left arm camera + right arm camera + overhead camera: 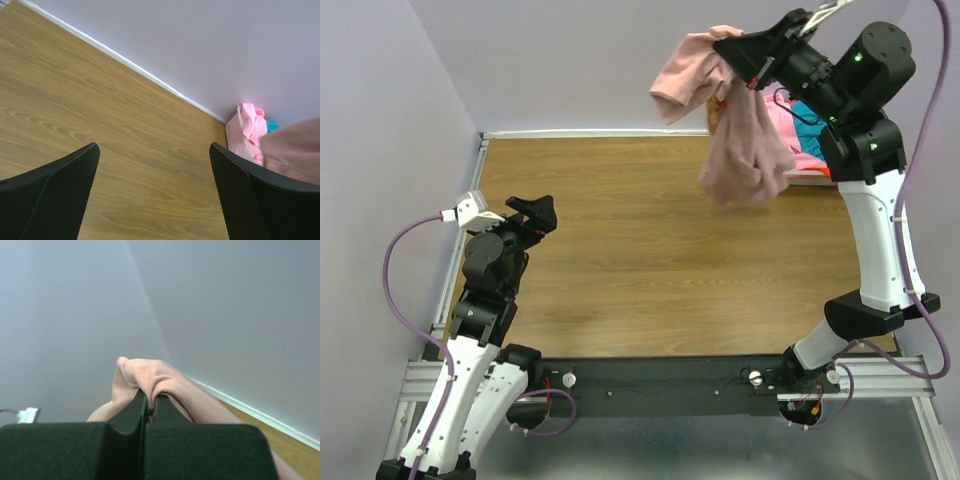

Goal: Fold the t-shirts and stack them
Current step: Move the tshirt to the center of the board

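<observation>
My right gripper [732, 48] is raised high at the back right and shut on the dusty mauve-pink t-shirt [745, 150], which hangs bunched in the air. In the right wrist view the cloth [150, 377] is pinched between the closed fingers. A bright pink t-shirt [788, 125], a teal one [810, 116] and a sliver of orange-red sit in the white basket [802, 178] behind it. My left gripper [535, 212] is open and empty over the table's left side. The left wrist view shows its fingers [240, 190] wide apart, with the pink shirt [251, 127] and the mauve one [295, 150] far right.
The wooden table [620, 260] has a white raised edge along the back and left. Lilac walls close in the back and sides. The right arm's upright white link [875, 240] stands at the table's right edge.
</observation>
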